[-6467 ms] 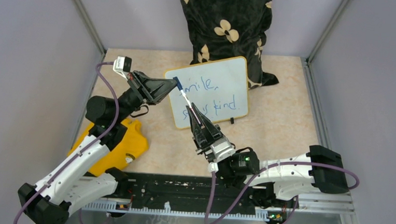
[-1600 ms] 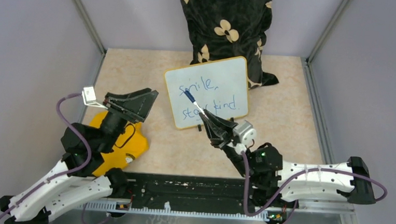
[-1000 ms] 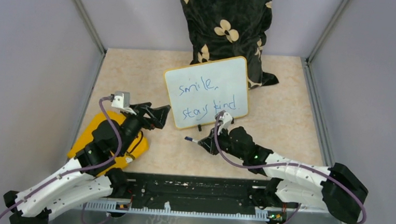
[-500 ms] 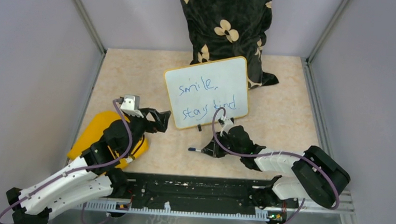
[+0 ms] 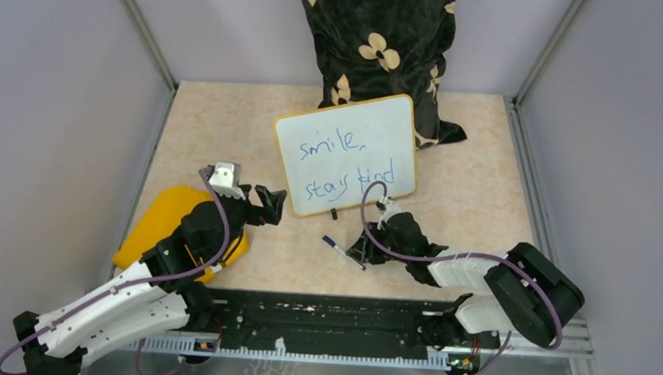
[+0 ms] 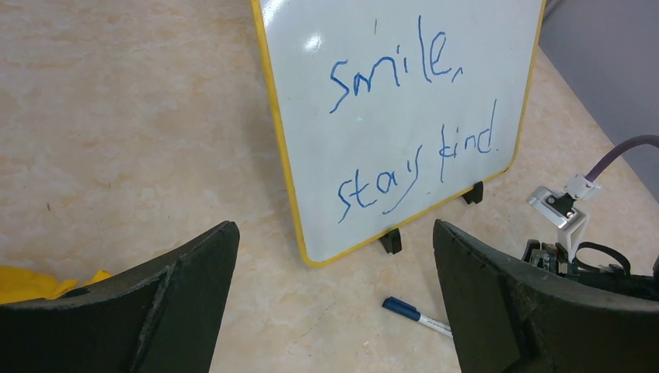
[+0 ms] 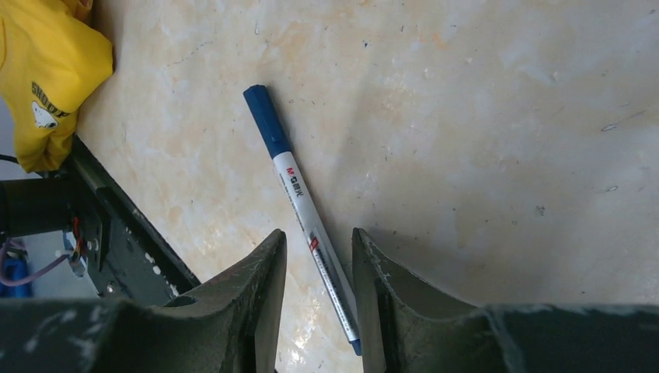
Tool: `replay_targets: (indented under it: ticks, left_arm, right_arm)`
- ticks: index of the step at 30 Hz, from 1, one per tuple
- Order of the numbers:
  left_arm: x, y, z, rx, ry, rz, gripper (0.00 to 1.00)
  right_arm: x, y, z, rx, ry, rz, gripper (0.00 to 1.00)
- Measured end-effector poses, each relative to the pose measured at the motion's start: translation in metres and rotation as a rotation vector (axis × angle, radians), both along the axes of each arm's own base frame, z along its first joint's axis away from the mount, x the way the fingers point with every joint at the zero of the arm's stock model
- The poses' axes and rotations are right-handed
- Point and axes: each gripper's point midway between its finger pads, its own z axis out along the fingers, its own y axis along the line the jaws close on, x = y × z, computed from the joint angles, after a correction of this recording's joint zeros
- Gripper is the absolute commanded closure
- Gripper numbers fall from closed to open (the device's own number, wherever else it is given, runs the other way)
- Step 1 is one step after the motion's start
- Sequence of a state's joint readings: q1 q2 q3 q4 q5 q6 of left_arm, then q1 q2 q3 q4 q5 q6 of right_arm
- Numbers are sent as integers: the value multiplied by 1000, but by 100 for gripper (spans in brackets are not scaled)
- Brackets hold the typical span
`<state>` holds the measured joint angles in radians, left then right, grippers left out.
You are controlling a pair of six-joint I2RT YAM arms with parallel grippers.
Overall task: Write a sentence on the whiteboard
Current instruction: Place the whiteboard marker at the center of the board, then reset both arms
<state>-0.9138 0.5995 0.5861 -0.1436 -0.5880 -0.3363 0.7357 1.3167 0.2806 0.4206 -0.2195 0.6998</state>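
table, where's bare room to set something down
Bare: the far left corner, between the left wall and the whiteboard; and the right side, between whiteboard and right wall. Crowded: in front of the whiteboard, with the marker, yellow cloth, left arm and right arm.

Whiteboard (image 5: 393,126): white face, thin yellow-orange rim and black feet, with the sentence (image 6: 412,128) written in blue ink. Marker (image 7: 299,194): white barrel with small red and black print, and a dark blue cap. Table (image 5: 475,196): beige with pale orange marbling; cloth (image 5: 147,228): yellow with a small black and white print; cushion (image 5: 376,42): black with a scattered cream flower pattern.
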Motion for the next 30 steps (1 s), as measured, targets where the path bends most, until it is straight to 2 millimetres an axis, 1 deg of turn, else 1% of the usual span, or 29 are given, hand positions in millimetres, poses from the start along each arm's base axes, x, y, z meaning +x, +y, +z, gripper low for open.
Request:
replay_targets:
  ticks: [3,4,6,10,15,19,22,26,30]
  left_arm:
    - [0,0,0,3,0,1,1]
    - [0,1,-1,5,1,3,1]
    - [0,2,-2,12,4,7,1]
    - [0,4,-4,26,7,14,1]
    - [0,5,-5,33,10,18,1]
    - [1,6,-10,35,26,29,1]
    - [2,7,-12,38,38,42,1]
    - [5,8,-17,40,71,77,1]
    - [8,11,-23,-13,120,150,1]
  right_arm:
    - [2,-1,1,2,-4,-7,59]
    - [3,-1,1,2,-6,-12,54]
    - [7,-2,3,8,-13,-22,49]
    - [15,-9,6,7,-31,-62,44]
    - [25,-31,8,-3,-48,-141,36]
    - [34,-53,11,-24,-63,-216,30]
    - [35,-68,13,-56,-75,-263,25]
    - [35,-82,21,-88,-109,-308,21]
    - [38,-104,26,-156,-131,-397,20]
